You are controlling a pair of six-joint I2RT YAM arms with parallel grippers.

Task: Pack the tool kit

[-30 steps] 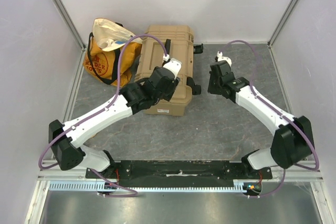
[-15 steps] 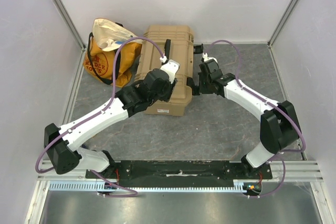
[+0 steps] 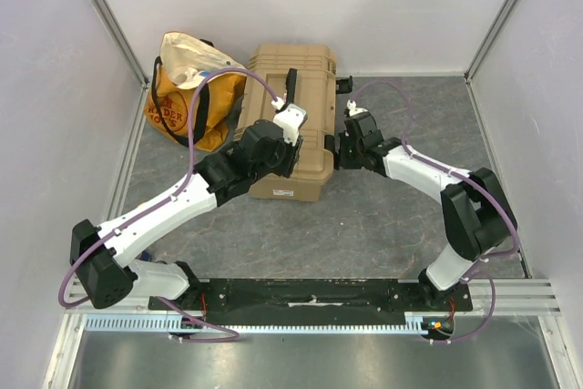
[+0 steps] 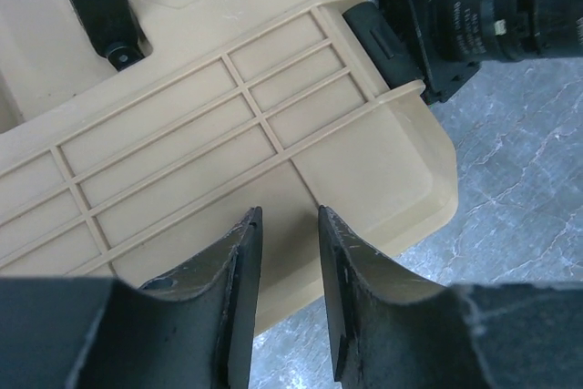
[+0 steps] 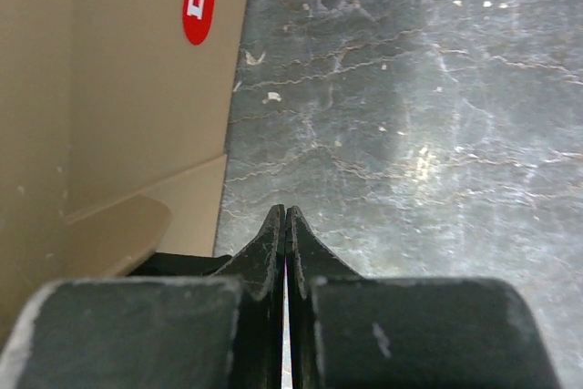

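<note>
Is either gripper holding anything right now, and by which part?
Nothing. The left gripper is open above the toolbox; the right gripper is shut, empty, beside it.

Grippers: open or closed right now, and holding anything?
Left gripper: open, jaws slightly apart, empty, over the tan toolbox lid.
Right gripper: shut, nothing held, beside the tan toolbox.

Grey marbled bench (image 3: 364, 216) carries two things, both towards its far left: the tan toolbox (image 3: 314, 107) lying flat, lid up, and an orange-yellow bag (image 3: 182, 102) slumped just beside it.
</note>
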